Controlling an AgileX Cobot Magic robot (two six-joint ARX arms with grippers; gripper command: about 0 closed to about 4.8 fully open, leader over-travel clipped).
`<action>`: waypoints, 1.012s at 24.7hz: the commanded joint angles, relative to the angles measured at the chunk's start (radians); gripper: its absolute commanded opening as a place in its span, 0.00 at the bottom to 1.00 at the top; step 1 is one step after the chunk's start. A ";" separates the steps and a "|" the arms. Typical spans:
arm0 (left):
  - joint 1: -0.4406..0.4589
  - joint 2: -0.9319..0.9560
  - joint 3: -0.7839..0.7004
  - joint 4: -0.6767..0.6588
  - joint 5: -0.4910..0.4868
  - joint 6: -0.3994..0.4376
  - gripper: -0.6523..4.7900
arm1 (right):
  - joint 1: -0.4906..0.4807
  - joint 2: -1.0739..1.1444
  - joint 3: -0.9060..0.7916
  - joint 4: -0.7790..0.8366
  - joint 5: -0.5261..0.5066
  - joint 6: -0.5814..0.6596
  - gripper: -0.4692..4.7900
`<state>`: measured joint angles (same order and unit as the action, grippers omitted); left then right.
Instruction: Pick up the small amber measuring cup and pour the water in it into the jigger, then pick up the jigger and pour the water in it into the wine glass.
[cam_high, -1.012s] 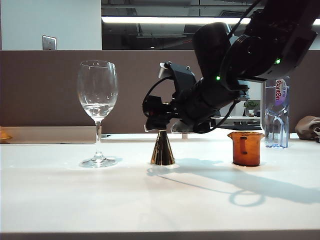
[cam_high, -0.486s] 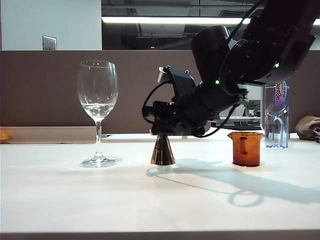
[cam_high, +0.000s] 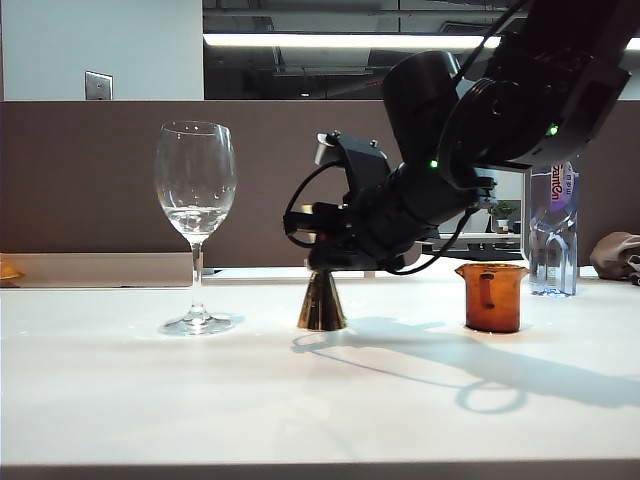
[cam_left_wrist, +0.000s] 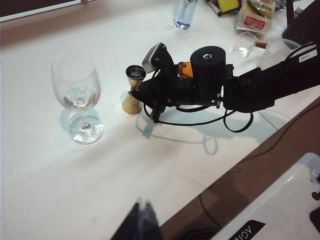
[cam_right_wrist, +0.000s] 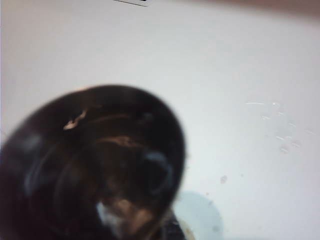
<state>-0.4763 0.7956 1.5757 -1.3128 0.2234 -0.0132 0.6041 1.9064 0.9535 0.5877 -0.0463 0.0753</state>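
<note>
The gold jigger (cam_high: 322, 305) stands mid-table; only its lower cone shows in the exterior view. My right gripper (cam_high: 318, 248) covers its upper cone and is closing on the jigger (cam_left_wrist: 131, 102) at the waist. In the right wrist view the jigger's dark cup (cam_right_wrist: 95, 165) fills the lower left of the frame, blurred. To the left stands the wine glass (cam_high: 195, 190) with a little water (cam_high: 195, 218) in its bowl. The small amber measuring cup (cam_high: 492, 297) sits upright on the right, behind the right arm (cam_left_wrist: 186, 69). My left gripper (cam_left_wrist: 142, 216) hangs shut over the table's near edge, holding nothing.
A clear plastic water bottle (cam_high: 553, 230) stands at the back right. In the left wrist view a small clear glass (cam_left_wrist: 244, 45) and snack packets (cam_left_wrist: 255, 15) lie beyond the right arm. The right arm's cable (cam_left_wrist: 200, 122) loops low over the table.
The right gripper's jaws are closing in on the jigger's waist and the hand has settled slightly lower. The jigger's base has shifted a touch left. Glass and amber cup are unmoved.
</note>
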 joint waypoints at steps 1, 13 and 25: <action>0.001 0.000 0.002 0.013 0.001 0.005 0.12 | 0.003 -0.004 0.004 0.016 -0.001 0.004 0.31; 0.001 0.000 0.002 0.013 0.001 0.005 0.12 | 0.003 -0.004 0.005 0.030 -0.001 0.003 0.32; 0.001 0.000 0.002 0.013 0.001 0.005 0.12 | 0.003 0.003 0.030 0.059 -0.013 0.003 0.43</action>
<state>-0.4763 0.7956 1.5757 -1.3128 0.2234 -0.0132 0.6044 1.9080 0.9688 0.6353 -0.0536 0.0780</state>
